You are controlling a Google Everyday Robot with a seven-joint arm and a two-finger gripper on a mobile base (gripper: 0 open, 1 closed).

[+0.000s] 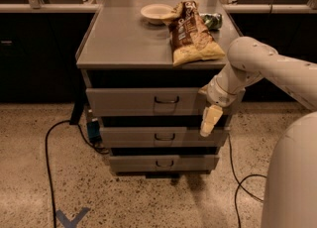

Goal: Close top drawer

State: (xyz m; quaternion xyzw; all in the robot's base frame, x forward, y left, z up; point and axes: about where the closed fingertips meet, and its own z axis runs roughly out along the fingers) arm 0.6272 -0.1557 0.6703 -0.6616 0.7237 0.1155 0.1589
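The pale end effector (210, 121) hangs pointing down at the right end of the top drawer (133, 102), which juts slightly out, its inside hidden. The end effector is wide open. On the tabletop (124, 38) behind lie a chip bag (192, 36) and, farther back, a white bowl (156, 13).

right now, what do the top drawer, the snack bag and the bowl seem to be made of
The top drawer looks like painted sheet metal: matt grey, with a flat front and a dark wire handle. The snack bag is probably plastic film, since it is glossy and crinkled. The bowl is pale and smooth; ceramic or plastic, I cannot tell which. The gripper, cream and seemingly plastic, hangs in front of the drawer's right end.
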